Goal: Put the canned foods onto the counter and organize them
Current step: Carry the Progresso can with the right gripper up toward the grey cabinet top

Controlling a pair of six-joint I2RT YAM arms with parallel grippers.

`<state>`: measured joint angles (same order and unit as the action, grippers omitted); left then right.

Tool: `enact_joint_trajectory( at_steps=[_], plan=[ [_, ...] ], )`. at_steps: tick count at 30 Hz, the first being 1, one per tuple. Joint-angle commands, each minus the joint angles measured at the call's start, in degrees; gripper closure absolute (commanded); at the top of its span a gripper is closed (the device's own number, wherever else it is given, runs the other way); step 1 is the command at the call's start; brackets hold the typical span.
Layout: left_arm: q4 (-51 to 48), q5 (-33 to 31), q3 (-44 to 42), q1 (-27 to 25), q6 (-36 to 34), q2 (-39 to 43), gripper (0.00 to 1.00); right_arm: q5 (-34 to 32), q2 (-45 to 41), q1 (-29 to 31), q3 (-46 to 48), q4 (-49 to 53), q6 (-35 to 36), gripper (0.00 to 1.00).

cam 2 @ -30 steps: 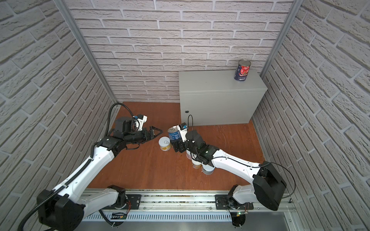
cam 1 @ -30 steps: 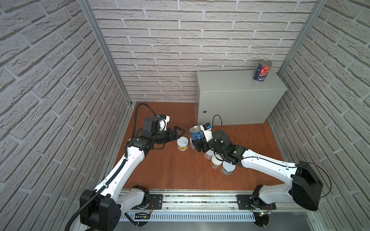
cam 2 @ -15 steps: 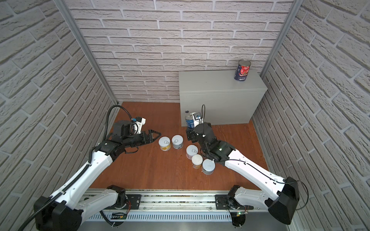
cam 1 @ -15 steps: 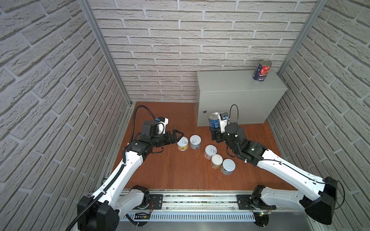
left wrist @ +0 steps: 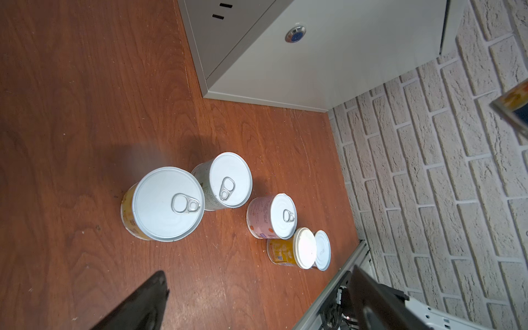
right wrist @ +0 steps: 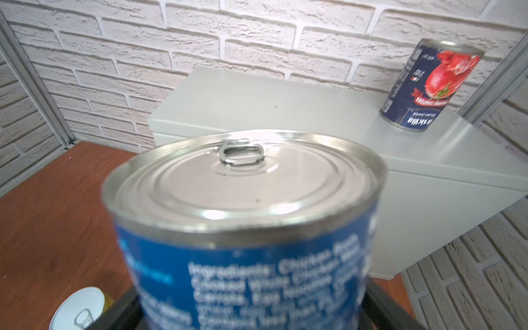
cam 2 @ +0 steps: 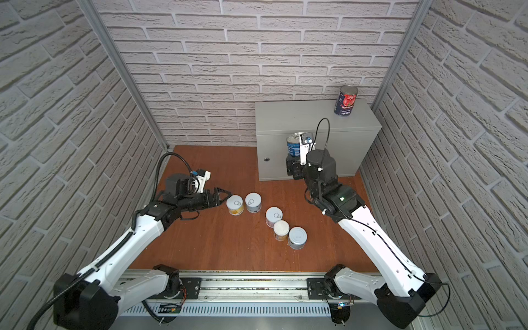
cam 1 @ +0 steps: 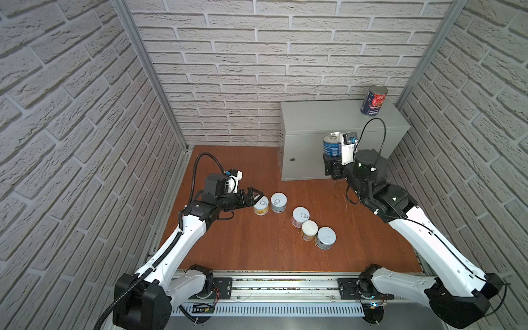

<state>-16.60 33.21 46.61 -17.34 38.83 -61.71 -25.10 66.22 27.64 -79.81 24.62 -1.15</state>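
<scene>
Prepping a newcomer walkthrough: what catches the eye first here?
A blue can gripped in the right jaws, in front of the cabinet. A tomato can stands on the cabinet's back right corner. Five short cans sit on the floor, left jaws open beside the yellow one.

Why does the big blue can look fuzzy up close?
In the right wrist view the blue can sits very near the lens, so its label smears, and light glares off its silver lid; in the left wrist view the small cans look sharp.
</scene>
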Motion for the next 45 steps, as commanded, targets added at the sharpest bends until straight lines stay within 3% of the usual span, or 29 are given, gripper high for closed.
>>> enact_joint_trajectory(
  at_steps=[1,12,19,22,34,45],
  plan=[
    [3.4,1.3,-1.0,0.7,-0.2,0.2,0.02,3.2,-0.1,-3.2,-4.7,-8.7,0.7,0.4],
    [3.0,1.7,-0.8,0.8,-0.4,-0.4,0.02,4.7,2.5,-8.1,-10.1,-12.4,0.1,0.38],
    [4.4,2.3,-1.1,0.8,0.5,-1.0,0.02,6.0,7.6,-11.4,-16.3,-14.2,4.2,0.38],
    [4.2,2.1,-1.1,0.8,0.2,-1.0,0.02,10.9,9.4,-14.6,-17.9,-14.7,2.3,0.37],
    [0.2,-4.6,-0.5,0.7,-3.0,0.8,0.01,15.3,13.5,-22.7,-19.7,-18.7,-4.2,0.37],
    [-1.9,-8.4,-0.1,0.7,-2.7,3.4,0.02,14.5,20.8,-24.4,-25.9,-20.0,-4.6,0.37]
  ],
)
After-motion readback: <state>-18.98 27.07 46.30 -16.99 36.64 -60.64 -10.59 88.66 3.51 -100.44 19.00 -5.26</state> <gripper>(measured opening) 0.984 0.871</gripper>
